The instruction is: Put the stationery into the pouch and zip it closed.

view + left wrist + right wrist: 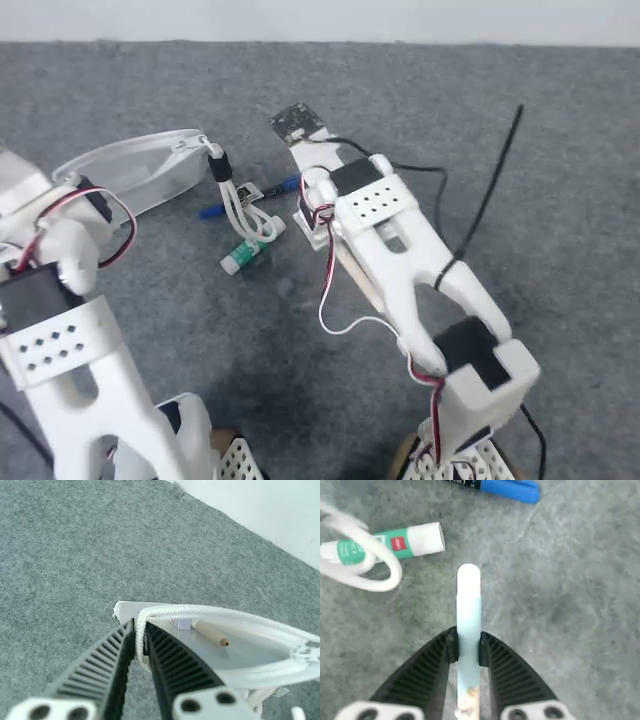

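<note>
A grey felted table [520, 120] runs back to a white wall along its far edge. The task looks less than half done.

The pouch [135, 170] lies open toward the far left corner. The left gripper [139, 630] is pinched tight on its corded rim, apparently to steady the mouth. The right gripper [468, 647], nearer the middle of the table, is clamped on a pale stick [468, 595] that points toward the loose items and is not yet at the pouch. A blue pen [507, 489] and a green glue stick [395, 544] lie on the felt just beside the pouch mouth, so both are left to load. A white cord loop [248, 220] trails from the zip end across the glue stick, and the zip is not yet drawn.

The left wrist view looks into the pouch, as the high view cannot. A wooden pencil [210, 633] and a small white block [181, 624] already lie inside. The right wrist view shows the grip on the stick, which the arm covers from above.
</note>
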Robot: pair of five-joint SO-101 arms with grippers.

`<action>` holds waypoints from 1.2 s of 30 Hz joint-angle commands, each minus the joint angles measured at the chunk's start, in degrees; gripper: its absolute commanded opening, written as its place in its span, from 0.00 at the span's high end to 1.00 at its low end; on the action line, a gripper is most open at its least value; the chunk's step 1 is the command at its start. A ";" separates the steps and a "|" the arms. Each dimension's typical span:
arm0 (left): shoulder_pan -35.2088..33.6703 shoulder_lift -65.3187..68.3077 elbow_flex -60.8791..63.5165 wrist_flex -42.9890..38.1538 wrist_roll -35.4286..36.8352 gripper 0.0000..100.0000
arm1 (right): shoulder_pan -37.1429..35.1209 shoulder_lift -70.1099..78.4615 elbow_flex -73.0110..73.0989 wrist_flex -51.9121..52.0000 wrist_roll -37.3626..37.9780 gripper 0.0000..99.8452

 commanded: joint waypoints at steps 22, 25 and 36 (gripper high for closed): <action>4.66 -0.53 -1.19 -1.05 0.70 0.99 | -11.65 -33.27 8.35 -2.59 -8.18 0.99; 4.66 -0.53 -1.10 -1.05 0.70 0.99 | -12.97 -35.56 8.35 -6.29 -8.18 0.99; 4.57 -0.53 -0.84 -1.14 0.70 0.99 | -16.13 -40.66 8.44 -24.92 -8.09 0.99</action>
